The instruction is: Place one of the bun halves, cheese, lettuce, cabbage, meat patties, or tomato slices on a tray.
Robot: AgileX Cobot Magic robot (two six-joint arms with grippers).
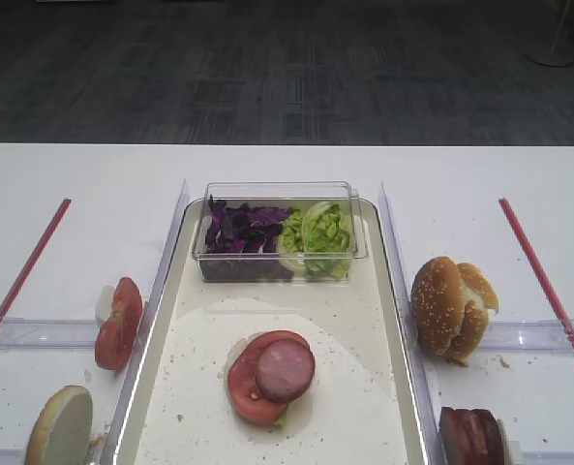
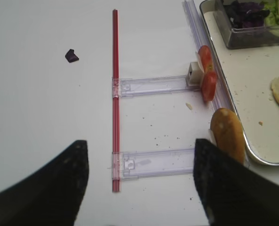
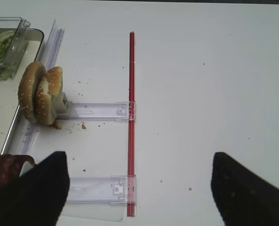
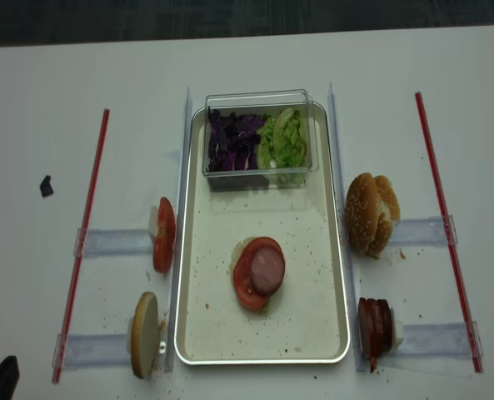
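While the tray (image 4: 330,275) is already carrying a tomato slice (image 4: 248,287) topped by a meat patty (image 4: 267,268), both grippers are waiting off it, jaws spread wide and holding nothing: right gripper (image 3: 139,188), left gripper (image 2: 139,183). Beside the tray's right rim, meat patties (image 4: 376,325) and bun halves (image 4: 370,212) are standing unused; at its far end, cabbage (image 4: 234,137) and lettuce (image 4: 284,142) are sitting in a clear tub (image 4: 259,171).

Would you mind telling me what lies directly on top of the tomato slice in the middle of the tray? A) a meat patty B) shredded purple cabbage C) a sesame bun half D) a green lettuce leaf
A: a round pinkish-brown meat patty rests on the red tomato slice on the tray, while the cabbage and lettuce sit in the clear tub at the tray's far end.
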